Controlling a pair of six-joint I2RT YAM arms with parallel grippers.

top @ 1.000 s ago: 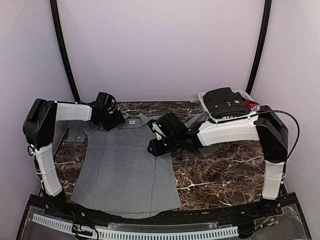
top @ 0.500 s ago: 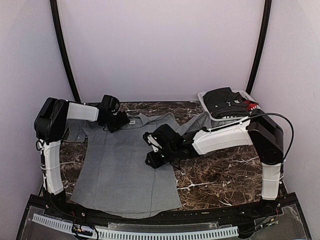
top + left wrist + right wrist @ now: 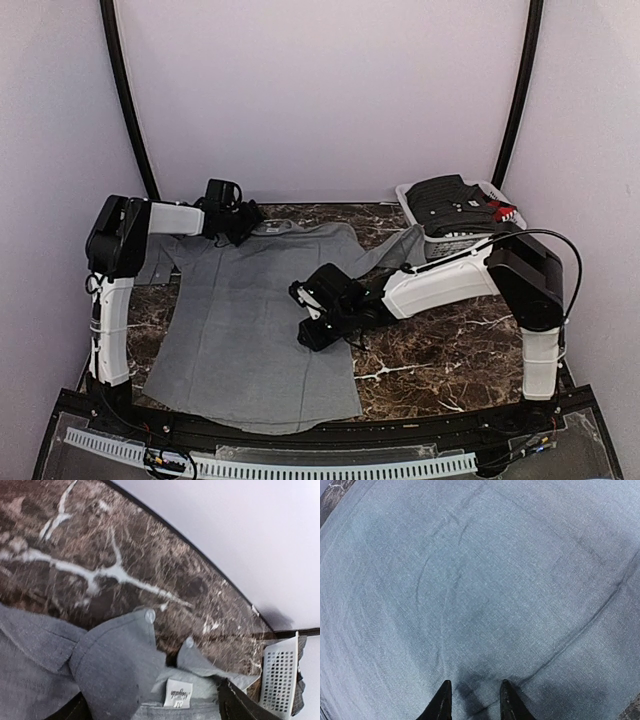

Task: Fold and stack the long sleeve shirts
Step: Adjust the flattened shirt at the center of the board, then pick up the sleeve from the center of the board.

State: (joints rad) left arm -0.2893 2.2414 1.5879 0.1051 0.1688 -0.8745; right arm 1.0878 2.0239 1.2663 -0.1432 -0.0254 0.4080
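A plain grey collared shirt [image 3: 250, 320] lies spread flat on the dark marble table, collar at the far end. My left gripper [image 3: 240, 218] is at the collar. In the left wrist view its jaws stand wide apart [image 3: 155, 712], with the collar [image 3: 115, 665] and white neck label [image 3: 177, 694] between them. My right gripper [image 3: 308, 332] rests on the shirt's right side. In the right wrist view its tips [image 3: 473, 695] are a little apart and touch the grey cloth [image 3: 480, 580]. Whether they pinch any cloth is unclear.
A white basket [image 3: 455, 240] with dark folded clothes [image 3: 450, 200] stands at the back right; its white mesh wall also shows in the left wrist view [image 3: 280, 680]. The shirt's right sleeve [image 3: 395, 250] runs toward it. The left sleeve [image 3: 150, 270] lies by the left arm.
My left gripper has moved toward the back wall, and the collar has shifted back with it. My right gripper has slid nearer along the shirt's right side.
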